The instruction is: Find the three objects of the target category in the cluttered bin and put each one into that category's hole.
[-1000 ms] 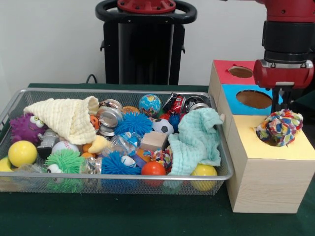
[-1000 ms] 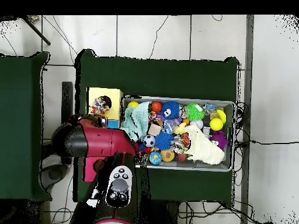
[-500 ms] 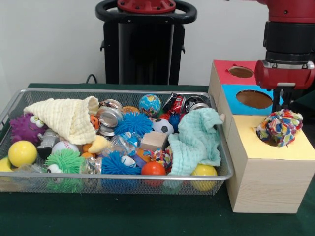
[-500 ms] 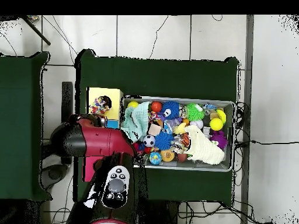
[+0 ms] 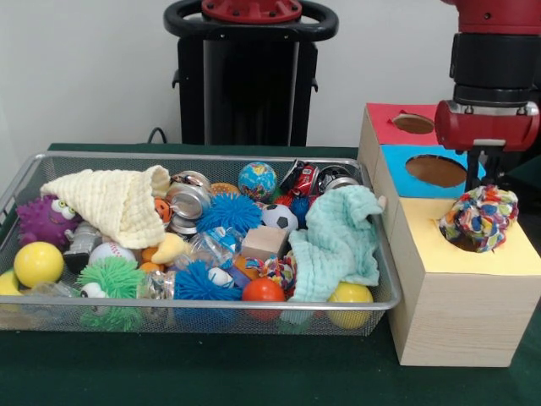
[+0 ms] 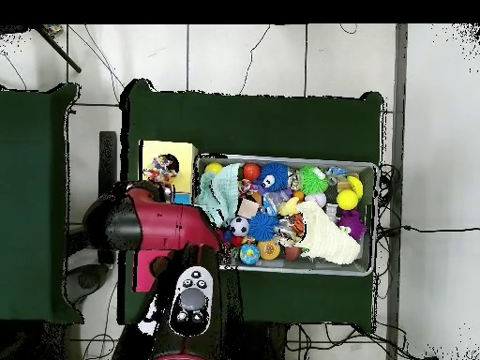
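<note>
A many-coloured bundle of fabric (image 5: pixel 480 217) sits bunched in the hole of the yellow box top (image 5: pixel 507 255), partly sticking out; the overhead view shows the bundle (image 6: pixel 161 170) there too. My gripper (image 5: pixel 483 173) hangs just above it, open, fingers clear of the fabric. In the wire bin (image 5: pixel 203 159) lie a mint-green cloth (image 5: pixel 338 241) at the right end and a cream cloth (image 5: pixel 114 203) at the left end. From overhead the red arm (image 6: pixel 155 225) hides the gripper.
Behind the yellow section the box has a blue top (image 5: pixel 397 159) and a red top (image 5: pixel 385 123), each with a hole. The bin also holds balls, spiky toys, cans, a wooden block (image 5: pixel 264 241) and a toy car (image 5: pixel 300 179).
The gripper has stayed above the yellow hole. The fabric bundle has settled a little; the bin's contents are unchanged.
</note>
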Controlling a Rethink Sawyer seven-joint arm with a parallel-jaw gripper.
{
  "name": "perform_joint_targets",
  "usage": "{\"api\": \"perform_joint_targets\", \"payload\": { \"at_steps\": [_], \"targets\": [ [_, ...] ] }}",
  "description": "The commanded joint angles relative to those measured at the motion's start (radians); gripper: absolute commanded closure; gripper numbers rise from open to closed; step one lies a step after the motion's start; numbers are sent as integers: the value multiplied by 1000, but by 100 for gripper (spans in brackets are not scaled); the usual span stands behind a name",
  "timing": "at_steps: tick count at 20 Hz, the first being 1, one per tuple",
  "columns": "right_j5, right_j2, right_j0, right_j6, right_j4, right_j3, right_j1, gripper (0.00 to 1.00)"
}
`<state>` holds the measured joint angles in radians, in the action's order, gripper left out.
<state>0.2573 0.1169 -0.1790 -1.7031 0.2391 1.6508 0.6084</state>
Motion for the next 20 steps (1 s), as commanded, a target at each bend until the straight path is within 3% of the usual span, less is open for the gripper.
{"api": "perform_joint_targets", "payload": {
  "at_steps": [1,9,20],
  "targets": [
    [138,-73,63,-120,-2,65,50,100],
    [205,-79,68,-119,-3,88,113,100],
    [221,-88,64,-121,-11,90,106,100]
  ]
}}
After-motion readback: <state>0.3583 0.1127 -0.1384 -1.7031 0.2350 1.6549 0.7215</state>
